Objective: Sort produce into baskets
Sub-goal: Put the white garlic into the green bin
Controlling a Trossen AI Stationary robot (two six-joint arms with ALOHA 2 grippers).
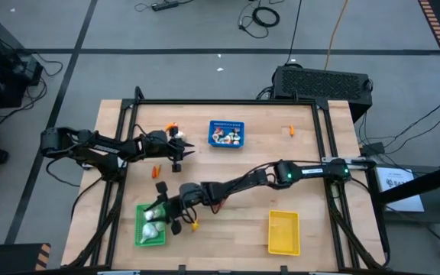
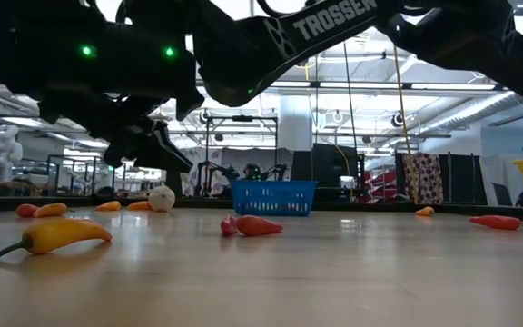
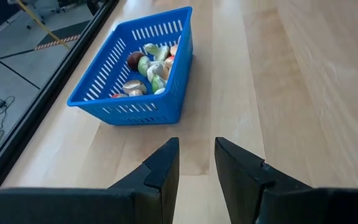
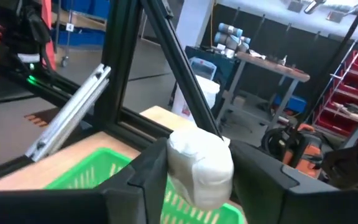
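A white garlic-like bulb sits between the fingers of my right gripper, which reaches across the table to the green basket at the near left. That basket holds white bulbs. My left gripper hovers at the far left of the table, open by a narrow gap with nothing in it, and faces the blue basket, which is filled with mixed small produce. The yellow basket stands at the near right. A yellow pepper lies on the table beside the green basket. My right gripper pinches the white bulb by its two sides between its two fingers. The fingers lie about level, coming from the table's right side. The bulb is lifted clear, above the green basket's rim.
Loose pieces lie on the table: orange ones near my left gripper, one at the far right, red ones mid-table and a white bulb. A black metal frame edges the table. Bare wood lies between the baskets.
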